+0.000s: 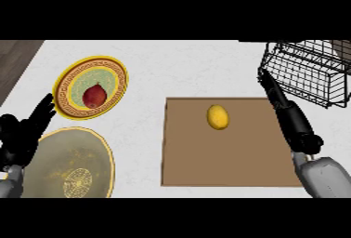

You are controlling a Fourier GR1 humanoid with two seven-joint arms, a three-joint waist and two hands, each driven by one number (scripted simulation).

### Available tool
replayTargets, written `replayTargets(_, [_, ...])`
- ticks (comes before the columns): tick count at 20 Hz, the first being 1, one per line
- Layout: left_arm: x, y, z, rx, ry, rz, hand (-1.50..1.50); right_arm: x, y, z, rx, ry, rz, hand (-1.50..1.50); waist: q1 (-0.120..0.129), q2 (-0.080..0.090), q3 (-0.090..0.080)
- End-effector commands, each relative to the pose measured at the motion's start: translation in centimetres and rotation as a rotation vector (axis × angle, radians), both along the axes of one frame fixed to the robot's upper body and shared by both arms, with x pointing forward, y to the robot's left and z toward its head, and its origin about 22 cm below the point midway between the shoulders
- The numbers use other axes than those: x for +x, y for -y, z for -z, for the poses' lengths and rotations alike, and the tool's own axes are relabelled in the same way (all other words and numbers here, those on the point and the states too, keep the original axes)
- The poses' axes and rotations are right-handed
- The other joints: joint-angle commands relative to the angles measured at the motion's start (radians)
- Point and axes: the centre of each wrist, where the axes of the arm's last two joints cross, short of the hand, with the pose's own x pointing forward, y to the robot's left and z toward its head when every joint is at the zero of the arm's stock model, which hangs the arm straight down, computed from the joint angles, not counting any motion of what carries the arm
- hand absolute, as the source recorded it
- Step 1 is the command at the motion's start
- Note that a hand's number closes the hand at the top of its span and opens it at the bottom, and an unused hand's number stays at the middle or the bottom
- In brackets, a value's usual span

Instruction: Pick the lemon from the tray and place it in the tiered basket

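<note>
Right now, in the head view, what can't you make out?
- Black wire tiered basket: cut off by the right edge; tiers unclear.
- Right hand: seen edge-on, so its fingers can't be read.
- Dull gold plate: lower part cut off; left hand covers its left rim.

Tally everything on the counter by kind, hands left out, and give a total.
Plates: 2, one yellow-rimmed holding the red fruit, one plain gold
Fruit: 2, a lemon and a red fruit
Tray: 1, brown, with the lemon on it
Wire basket: 1, black
Total: 6
</note>
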Motion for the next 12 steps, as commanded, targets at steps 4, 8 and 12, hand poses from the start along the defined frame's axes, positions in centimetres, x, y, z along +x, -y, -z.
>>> replayTargets(4, [-2.6,2.2,3.3,-0.048,0.017,-0.064,0.0,2.0,0.9,-5.9,0.047,0.179,0.354,1.5,-0.023,0.012,-0.015])
replayTargets(8, [-3.5,4.1,4.7,-0.12,-0.017,-0.104,0.0,0.9,8.1,-2.3,0.096,0.045,0.936,-1.5,-0.11,0.01,-0.02])
replayTargets(12, [-5.1,6.7,6.0,-0.149,-0.006,-0.071,0.0,0.3,2.5,-1.1,0.343,0.136,1.101,-1.5,-0.066,0.012,-0.014])
